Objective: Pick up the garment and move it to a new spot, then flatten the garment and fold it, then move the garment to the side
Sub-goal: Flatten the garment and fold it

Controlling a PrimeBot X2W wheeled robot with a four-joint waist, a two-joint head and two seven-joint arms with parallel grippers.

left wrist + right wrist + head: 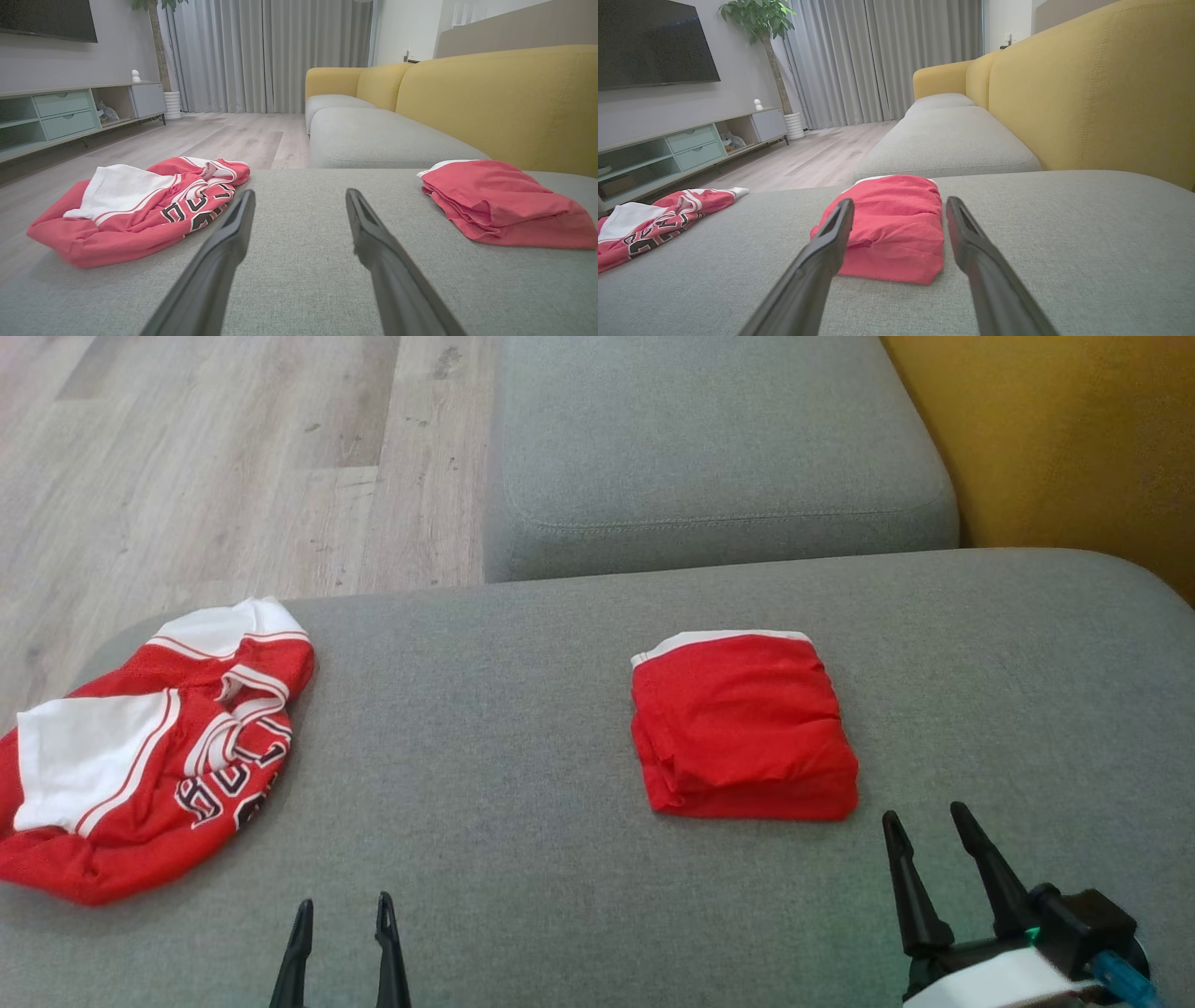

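A crumpled red and white jersey garment (pixel 140 756) (pixel 135 214) (pixel 649 224) with dark lettering lies at the left end of the grey seat cushion (pixel 504 775). A neatly folded red garment (pixel 742 737) (pixel 500 200) (pixel 896 228) with a white edge rests right of the middle. My left gripper (pixel 344 901) (pixel 300 192) is open over bare cushion, to the right of the jersey and nearer me. Open too, my right gripper (pixel 925 812) (pixel 900 200) hovers just short of the folded garment's near right corner, touching nothing.
A second grey seat cushion (pixel 709 457) adjoins the far side, with the yellow backrest (pixel 1064 439) along the right. Wooden floor (pixel 233 457) lies beyond the cushion's far left edge. A TV cabinet (pixel 70 116) and curtains stand far off.
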